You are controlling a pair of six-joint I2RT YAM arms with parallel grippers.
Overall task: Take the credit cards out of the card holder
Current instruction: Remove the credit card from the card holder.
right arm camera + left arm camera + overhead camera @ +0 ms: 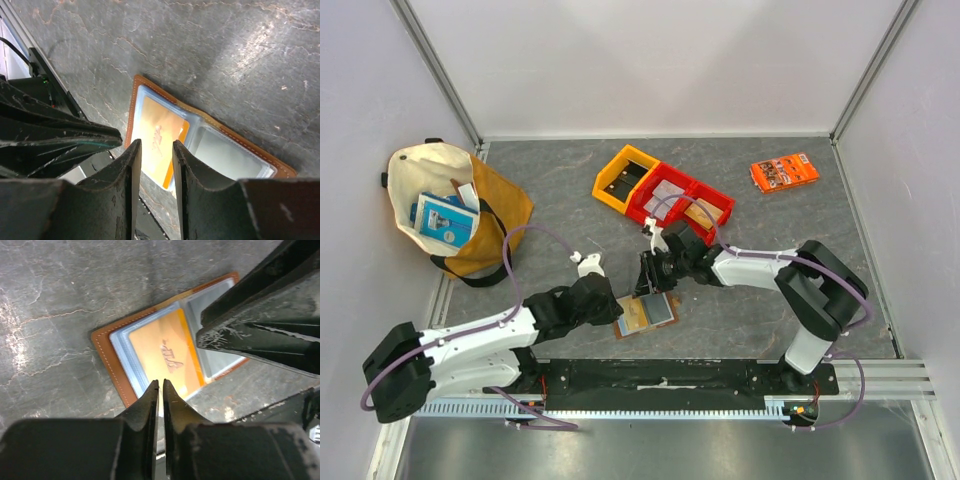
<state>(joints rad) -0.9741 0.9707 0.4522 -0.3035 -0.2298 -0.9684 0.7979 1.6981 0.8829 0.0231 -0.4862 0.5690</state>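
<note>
The brown card holder [622, 327] lies open on the table between my arms, pale blue sleeves facing up. It shows in the left wrist view [107, 357] and the right wrist view [131, 107]. An orange-gold credit card [160, 347] sits in one sleeve, also seen from the right wrist [155, 132]. The other sleeve looks grey and is empty. My left gripper [160, 384] is shut, its tips at the holder's near edge by the orange card. My right gripper [156, 144] is open by a narrow gap just above the orange card.
Joined orange and red bins [665, 195] stand behind the holder. An orange printed packet [785, 172] lies at the back right. A cream and mustard tote bag [455, 205] with a blue box sits at the left. White walls enclose the table.
</note>
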